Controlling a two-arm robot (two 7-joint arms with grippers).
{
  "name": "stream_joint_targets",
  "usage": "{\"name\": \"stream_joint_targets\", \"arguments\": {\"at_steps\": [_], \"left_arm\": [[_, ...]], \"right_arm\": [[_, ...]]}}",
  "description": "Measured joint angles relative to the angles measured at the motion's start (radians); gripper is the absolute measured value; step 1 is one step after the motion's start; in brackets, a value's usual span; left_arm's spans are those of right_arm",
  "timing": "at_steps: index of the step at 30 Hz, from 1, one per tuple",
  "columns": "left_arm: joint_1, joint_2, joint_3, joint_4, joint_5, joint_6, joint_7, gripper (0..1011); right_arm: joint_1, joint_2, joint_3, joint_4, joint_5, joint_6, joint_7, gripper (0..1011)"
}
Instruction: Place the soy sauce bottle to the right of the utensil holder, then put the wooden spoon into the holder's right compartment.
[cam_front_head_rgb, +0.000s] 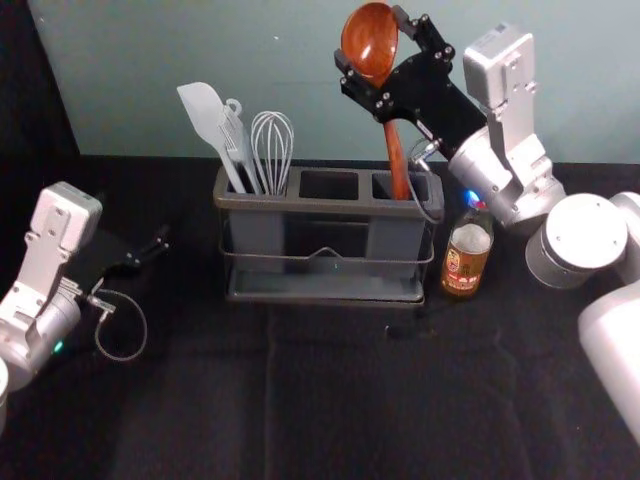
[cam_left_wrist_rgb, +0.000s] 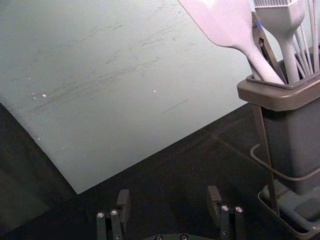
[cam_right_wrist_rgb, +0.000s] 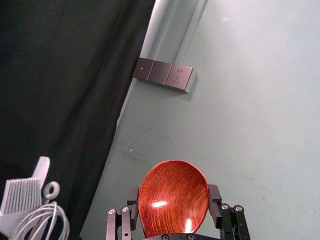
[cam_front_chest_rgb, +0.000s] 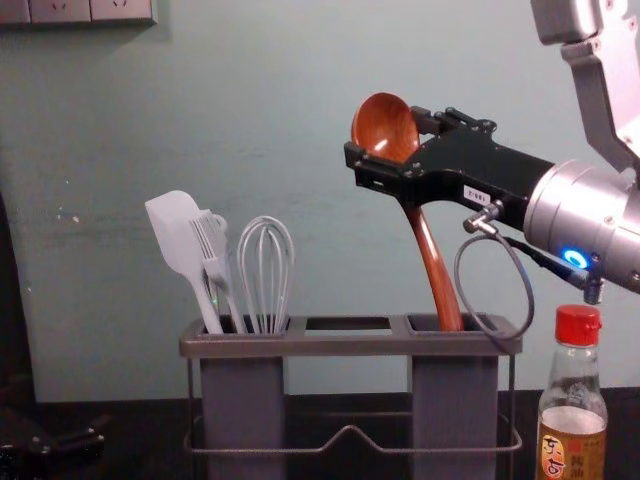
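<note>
Right gripper (cam_front_chest_rgb: 388, 135): above the right compartment (cam_front_chest_rgb: 428, 322) of the holder (cam_front_chest_rgb: 350, 345), its fingers set on either side of the spoon's bowl and holding it. The spoon (cam_front_chest_rgb: 432, 265) slants, bowl up between the fingers, its handle running below the gripper into that compartment. The bottle (cam_front_chest_rgb: 573, 415), red-capped, stands upright below and to the right of the gripper, just beside the holder; its label (cam_front_chest_rgb: 570, 458) bears the brand characters 东古, with smaller ones alongside. A tag (cam_front_chest_rgb: 477, 195) behind the fingers carries print too small to read. Spatula (cam_front_chest_rgb: 180, 235), brush (cam_front_chest_rgb: 212, 250) and whisk (cam_front_chest_rgb: 265, 275) occupy the left compartment, below and left of the gripper. Left gripper (cam_front_head_rgb: 160, 241): parked left of the holder, fingers wide apart.
</note>
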Motion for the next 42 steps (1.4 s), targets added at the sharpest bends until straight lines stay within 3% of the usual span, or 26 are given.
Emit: {"name": "stream_joint_targets", "arguments": {"at_steps": [12,21,29,42], "left_arm": [[0.0,0.0,0.0,0.0,0.0,0.0,0.0,1005],[0.0,0.0,0.0,0.0,0.0,0.0,0.0,1005],[0.0,0.0,0.0,0.0,0.0,0.0,0.0,1005],[0.0,0.0,0.0,0.0,0.0,0.0,0.0,1005]], "right_arm": [[-0.072,0.031,0.019,-0.084,0.03,0.03,0.018,838],[-0.115,0.093,0.028,-0.178,0.103,0.137,0.09,838],[-0.121,0.128,0.022,-0.204,0.151,0.193,0.125,838],[-0.136,0.155,0.011,-0.206,0.189,0.214,0.127,838]]}}
